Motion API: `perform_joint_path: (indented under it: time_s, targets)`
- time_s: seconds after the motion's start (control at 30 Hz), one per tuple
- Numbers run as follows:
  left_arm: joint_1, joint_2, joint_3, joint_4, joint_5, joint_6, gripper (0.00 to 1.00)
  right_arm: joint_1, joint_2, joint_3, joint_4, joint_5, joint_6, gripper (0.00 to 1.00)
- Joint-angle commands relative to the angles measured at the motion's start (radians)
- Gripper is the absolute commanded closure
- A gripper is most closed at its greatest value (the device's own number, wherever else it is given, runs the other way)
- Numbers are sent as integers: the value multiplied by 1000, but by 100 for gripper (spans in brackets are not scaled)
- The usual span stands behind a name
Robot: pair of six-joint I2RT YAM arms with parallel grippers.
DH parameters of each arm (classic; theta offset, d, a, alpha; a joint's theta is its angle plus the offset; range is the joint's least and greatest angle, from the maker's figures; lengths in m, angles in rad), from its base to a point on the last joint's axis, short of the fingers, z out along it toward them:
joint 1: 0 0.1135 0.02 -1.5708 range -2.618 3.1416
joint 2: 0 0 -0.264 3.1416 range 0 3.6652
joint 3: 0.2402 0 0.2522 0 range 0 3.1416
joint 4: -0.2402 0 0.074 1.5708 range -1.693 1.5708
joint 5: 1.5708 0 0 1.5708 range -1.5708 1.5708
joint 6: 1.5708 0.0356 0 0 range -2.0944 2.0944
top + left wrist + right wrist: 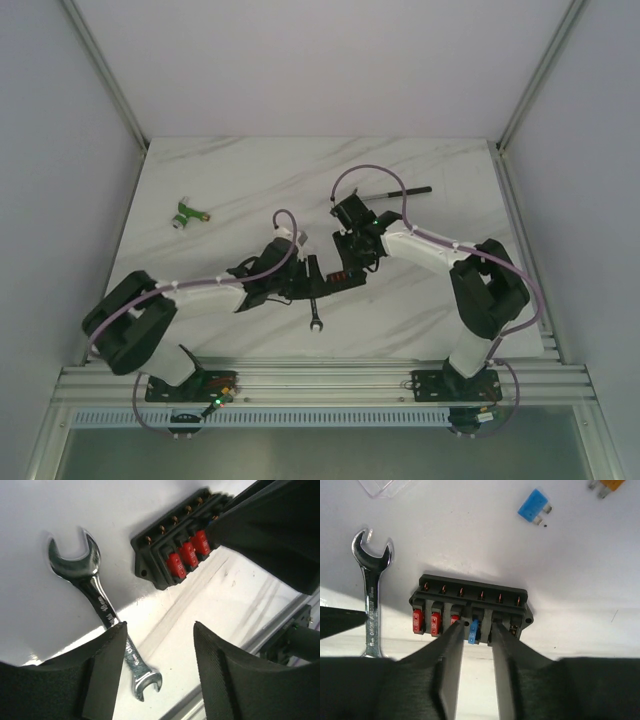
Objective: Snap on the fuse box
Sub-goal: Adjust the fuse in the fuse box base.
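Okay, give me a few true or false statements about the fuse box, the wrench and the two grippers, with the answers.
1. The fuse box holds three red fuses side by side. True.
2. The clear cover is snapped onto the fuse box. False: the box is uncovered and the cover lies apart on the table.
3. The left gripper is clamped on the wrench. False: its jaws stand open and hold nothing.
4. A blue fuse sits in the box between the right gripper fingers. True.
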Motion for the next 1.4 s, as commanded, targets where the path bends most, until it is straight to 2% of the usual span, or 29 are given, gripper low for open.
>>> perform_joint_path:
  time_s: [0.0,0.03,0.1,0.2,0.33,0.47,0.57,0.87,1.37]
  targets:
    - [-1,-121,-78,136,-147,154,32,9,-34,40,-26,25,-62,57]
    - [0,-155,-113,189,-158,194,29,14,-48,39,-21,37,-53,51]
    - [0,-198,-176,336,-160,274,24,22,-80,27,-6,51,-39,46]
    - [0,-213,-256,537,-144,396,20,31,-129,-5,32,57,-12,43]
    - [-1,-153,-291,717,-76,546,20,33,-169,-47,67,82,18,48]
    - [-19,-38,-292,840,-33,616,22,39,-167,-67,82,85,44,55]
    - [-33,19,-285,891,-19,663,25,41,-154,-76,82,84,61,60]
    - [-46,161,-215,945,22,726,28,41,-114,-89,82,75,74,64]
    - [-51,253,-131,857,95,778,39,55,-37,-45,33,91,75,70]
